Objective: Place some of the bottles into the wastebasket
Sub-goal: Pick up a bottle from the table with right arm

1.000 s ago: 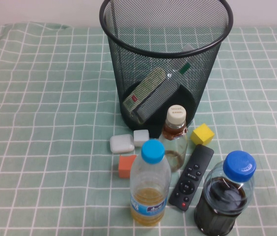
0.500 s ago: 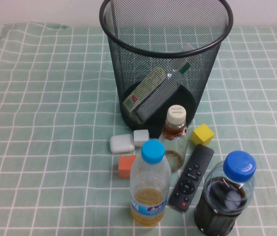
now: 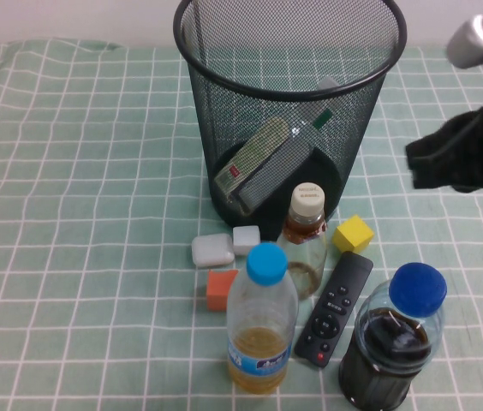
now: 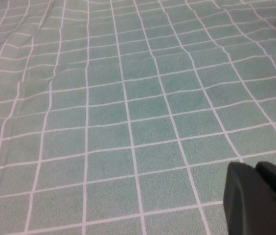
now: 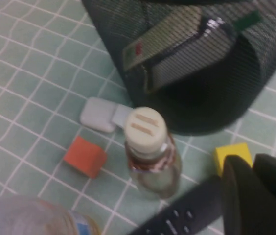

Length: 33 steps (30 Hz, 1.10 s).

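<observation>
The black wire-mesh wastebasket [image 3: 289, 103] stands at the back centre and also shows in the right wrist view [image 5: 201, 63]. A clear bottle with a green neck band [image 3: 267, 158] lies tilted inside it [image 5: 177, 39]. The smaller cream-capped bottle of brownish liquid [image 3: 304, 248] stands upright just in front of the basket [image 5: 150, 156]. My right gripper [image 3: 414, 164] hovers shut and empty to the right of the basket, above and right of the small bottle [image 5: 253, 196]. My left gripper [image 4: 258, 200] is shut and empty over bare cloth, outside the high view.
A blue-capped bottle of yellow liquid [image 3: 261, 325] and a squat blue-capped dark bottle [image 3: 393, 342] stand at the front. A black remote [image 3: 334, 308] lies between them. A yellow cube [image 3: 353, 233], an orange cube [image 3: 221, 288] and two white blocks [image 3: 212, 249] lie round the small bottle.
My right arm has come into the high view from the right, beside the basket. The bottles and blocks have not moved.
</observation>
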Available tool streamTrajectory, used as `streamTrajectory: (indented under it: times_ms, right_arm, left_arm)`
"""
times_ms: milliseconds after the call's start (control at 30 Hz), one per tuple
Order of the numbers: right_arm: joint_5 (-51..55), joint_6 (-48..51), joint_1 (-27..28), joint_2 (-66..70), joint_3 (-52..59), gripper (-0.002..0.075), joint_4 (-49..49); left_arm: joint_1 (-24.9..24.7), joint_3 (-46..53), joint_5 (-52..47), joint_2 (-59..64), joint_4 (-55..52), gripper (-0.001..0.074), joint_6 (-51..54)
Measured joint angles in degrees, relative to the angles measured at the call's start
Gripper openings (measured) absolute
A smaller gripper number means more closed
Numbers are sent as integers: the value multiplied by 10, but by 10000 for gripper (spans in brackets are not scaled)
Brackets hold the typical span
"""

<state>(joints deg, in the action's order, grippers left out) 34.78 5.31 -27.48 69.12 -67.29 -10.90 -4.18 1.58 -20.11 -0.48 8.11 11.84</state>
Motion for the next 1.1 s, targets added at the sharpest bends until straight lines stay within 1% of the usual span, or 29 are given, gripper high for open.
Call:
streamTrajectory:
  times_ms: [67,233,267,300,500,600,833,1100]
  right_arm:
    - [-28,0,-17,12,0,141,0]
    - [-38,-1,-48,48,0,416,-25]
    - [-38,-1,-52,53,0,458,-31]
    - [-40,-1,-57,58,0,483,-33]
    - [-55,-2,-75,93,1,489,-35]
    - [-76,-23,-80,108,1,489,-38]
    - [-97,-53,-80,126,1,489,-27]
    - [-104,-64,-80,140,1,489,-4]
  left_arm:
    - [0,0,0,0,0,0,0]
    - [0,0,0,0,0,0,0]
    - [0,0,0,0,0,0,0]
    - [0,0,0,0,0,0,0]
    - [0,0,0,0,0,0,0]
    - [0,0,0,0,0,0,0]
    - [0,0,0,0,0,0,0]
    - [0,0,0,0,0,0,0]
